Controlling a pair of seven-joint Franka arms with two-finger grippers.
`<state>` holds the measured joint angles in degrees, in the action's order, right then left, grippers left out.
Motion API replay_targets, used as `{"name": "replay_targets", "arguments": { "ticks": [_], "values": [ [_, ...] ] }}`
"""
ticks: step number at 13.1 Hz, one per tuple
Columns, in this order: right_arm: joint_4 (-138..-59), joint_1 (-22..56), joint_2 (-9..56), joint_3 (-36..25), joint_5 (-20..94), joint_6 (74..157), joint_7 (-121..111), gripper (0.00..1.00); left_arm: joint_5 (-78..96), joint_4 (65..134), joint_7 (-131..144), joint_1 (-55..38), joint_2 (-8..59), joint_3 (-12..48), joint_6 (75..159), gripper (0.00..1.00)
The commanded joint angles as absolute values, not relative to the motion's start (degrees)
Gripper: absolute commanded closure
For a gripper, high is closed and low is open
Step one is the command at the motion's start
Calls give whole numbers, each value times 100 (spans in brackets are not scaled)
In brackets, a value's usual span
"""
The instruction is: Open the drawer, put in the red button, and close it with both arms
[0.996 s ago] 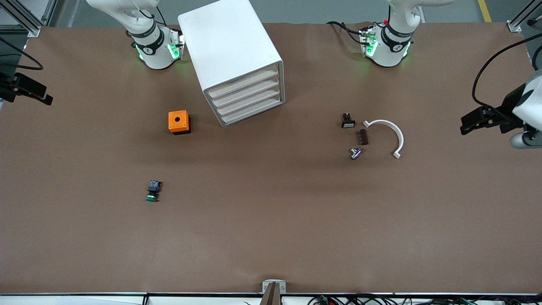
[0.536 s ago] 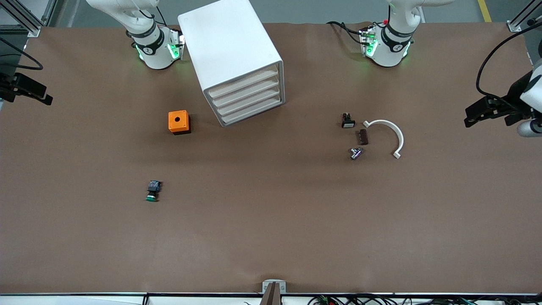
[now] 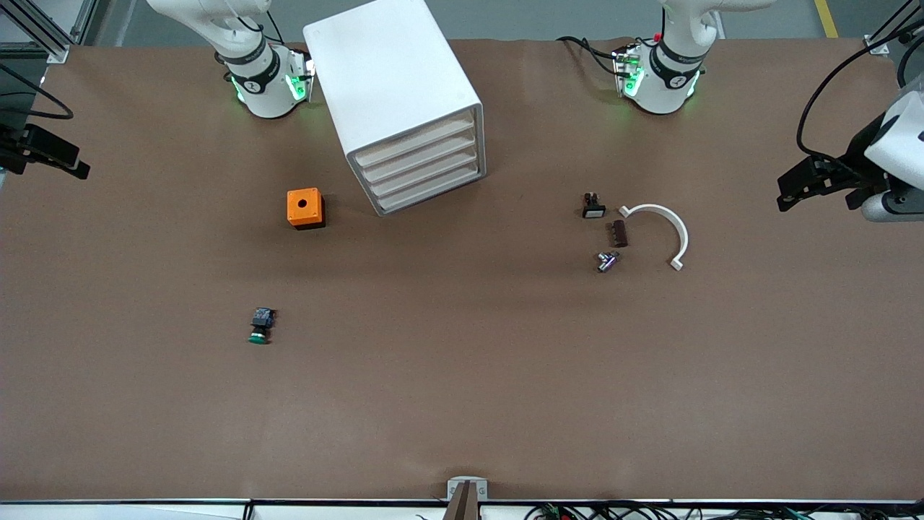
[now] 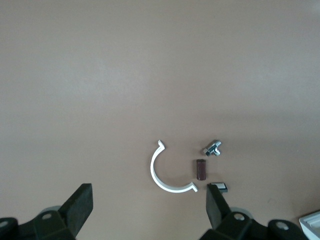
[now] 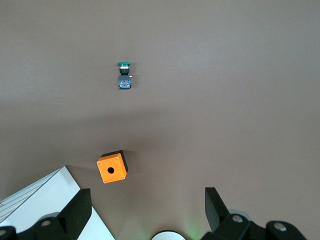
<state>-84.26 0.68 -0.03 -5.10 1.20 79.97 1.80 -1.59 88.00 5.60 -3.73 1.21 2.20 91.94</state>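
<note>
The white cabinet (image 3: 393,87) stands near the right arm's base, and its topmost drawer (image 3: 415,143) is shut like the three below. I see no clear red button. A tiny black switch with a pale face and a reddish end (image 3: 593,205) lies near the left arm's end and also shows in the left wrist view (image 4: 218,187). My left gripper (image 3: 792,191) hangs open and empty over the left arm's end of the table, its own view (image 4: 149,200) showing wide jaws. My right gripper (image 3: 68,165) is open and empty over the right arm's end, as its own view (image 5: 147,200) shows.
A green-capped switch (image 3: 260,326) lies nearer the front camera than an orange box with a hole (image 3: 304,208), which sits beside the cabinet. A white arc piece (image 3: 668,227), a brown block (image 3: 619,233) and a metal fitting (image 3: 606,261) lie by the black switch.
My left gripper has drifted toward the bases' edge of the table and its wrist has turned. The right arm and all objects are unmoved.
</note>
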Motion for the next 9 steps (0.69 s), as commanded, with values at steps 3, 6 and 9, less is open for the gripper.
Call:
{"name": "replay_targets", "arguments": {
  "ticks": [3,6,9],
  "values": [
    [-8332,-26,18,-431,44,7963,105,0,-158,9325,483,-369,-255,211,9589,0],
    [-8332,-26,17,-431,44,7963,105,0,-158,9325,544,-378,-255,211,9580,0],
    [-8323,-26,9,-431,35,7963,105,0,-132,9273,528,-378,-255,211,9563,0]
  ]
}}
